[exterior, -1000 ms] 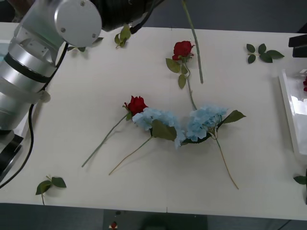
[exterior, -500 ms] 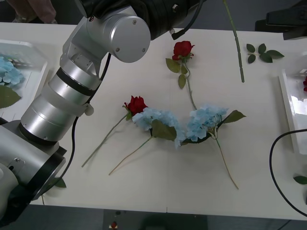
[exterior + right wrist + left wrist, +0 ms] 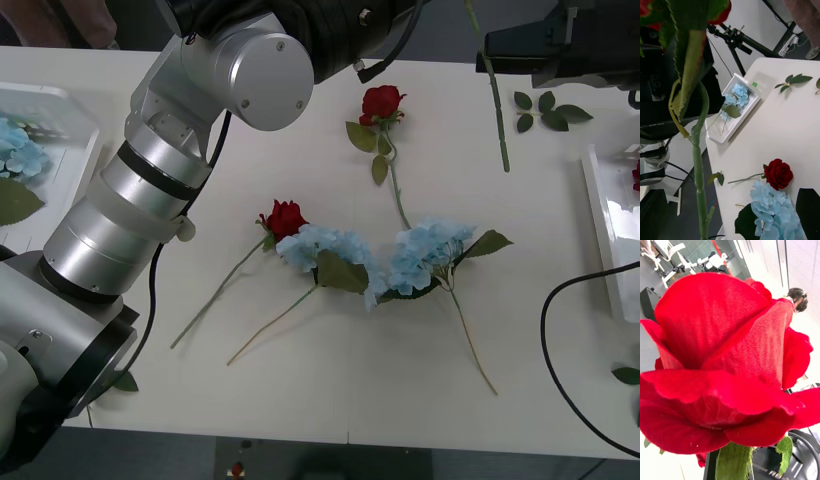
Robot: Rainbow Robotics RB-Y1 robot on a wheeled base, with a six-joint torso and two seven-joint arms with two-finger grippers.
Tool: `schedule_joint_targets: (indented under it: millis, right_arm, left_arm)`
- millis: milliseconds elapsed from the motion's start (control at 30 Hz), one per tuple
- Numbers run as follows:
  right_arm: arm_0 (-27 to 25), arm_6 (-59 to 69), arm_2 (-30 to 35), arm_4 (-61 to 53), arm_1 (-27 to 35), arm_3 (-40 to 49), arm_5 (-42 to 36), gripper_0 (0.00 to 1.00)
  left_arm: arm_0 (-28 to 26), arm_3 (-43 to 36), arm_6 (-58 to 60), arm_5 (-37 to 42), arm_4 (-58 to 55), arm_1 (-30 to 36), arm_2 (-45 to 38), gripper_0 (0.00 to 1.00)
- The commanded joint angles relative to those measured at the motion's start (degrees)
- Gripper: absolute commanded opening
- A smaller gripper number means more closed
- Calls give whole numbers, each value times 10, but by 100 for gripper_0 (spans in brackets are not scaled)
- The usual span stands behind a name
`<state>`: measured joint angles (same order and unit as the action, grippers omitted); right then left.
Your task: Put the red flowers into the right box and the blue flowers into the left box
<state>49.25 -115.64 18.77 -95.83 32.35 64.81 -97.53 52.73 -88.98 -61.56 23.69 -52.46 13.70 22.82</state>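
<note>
You're mid-carry on a red flower (image 3: pixel 726 363): it's hanging in the air over the table's far side, stem (image 3: pixel 492 90) dangling, with the left arm (image 3: pixel 200 120) reaching across and the right arm (image 3: pixel 565 40) closing in beside it. This is probably a hand-off, with the left gripper shut on the flower and the right one still open. Next you're needing to take it over the right box (image 3: pixel 608 230) and lower it inside the rim. Two red flowers (image 3: pixel 285 217) and two blue flowers (image 3: pixel 330 250) are lying mid-table, and the left box (image 3: pixel 75 115) is holding blue ones. No readable writing or brand.
</note>
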Motion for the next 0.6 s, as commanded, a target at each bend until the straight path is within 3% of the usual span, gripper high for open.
schedule_joint_targets:
  millis: [33, 67, 100, 133, 200, 600]
  right_arm:
    - [25, 24, -5, -3, -4, 10, 4, 93]
    - [26, 25, -6, -2, -4, 10, 4, 79]
    - [26, 31, -8, -2, -6, 10, 5, 49]
    - [26, 33, -9, -3, -6, 10, 5, 28]
    - [26, 38, -12, -3, -8, 10, 4, 3]
    - [30, 52, -15, -5, -14, 11, 4, 0]
  left_arm:
    - [21, -11, 24, -7, 3, 4, 0, 0]
    - [21, -11, 24, -7, 3, 4, 0, 0]
    - [21, -11, 24, -7, 3, 4, 0, 0]
    - [21, -11, 24, -7, 3, 4, 0, 0]
    - [21, -11, 24, -7, 3, 4, 0, 0]
    - [21, -11, 24, -7, 3, 4, 0, 0]
